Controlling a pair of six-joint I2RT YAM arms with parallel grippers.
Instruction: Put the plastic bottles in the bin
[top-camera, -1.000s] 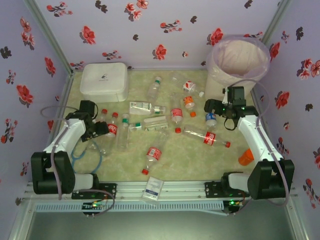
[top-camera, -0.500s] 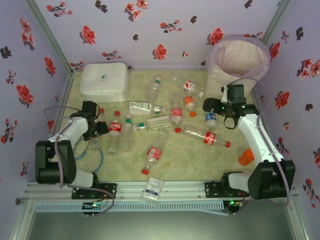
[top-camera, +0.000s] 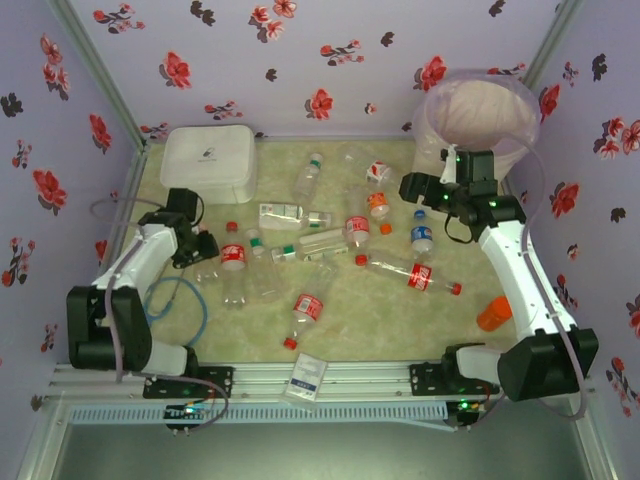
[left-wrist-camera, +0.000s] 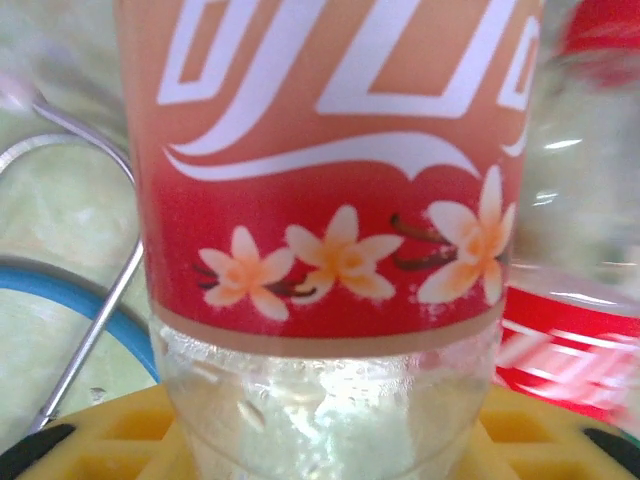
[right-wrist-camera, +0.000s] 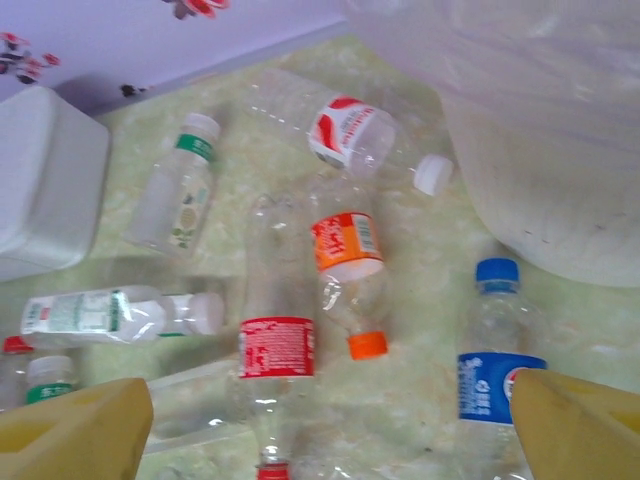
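Your left fingers (left-wrist-camera: 110, 440) clamp the red-labelled bottle (left-wrist-camera: 330, 200); your right fingers (right-wrist-camera: 70, 430) gape empty, the bin (right-wrist-camera: 560, 150) at one o'clock.

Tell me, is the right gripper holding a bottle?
No, the right gripper is spread wide open with nothing held in it.

The clear bottle (left-wrist-camera: 320, 420) is wrapped in a red label (left-wrist-camera: 330, 200) printed with white script and pale flowers.
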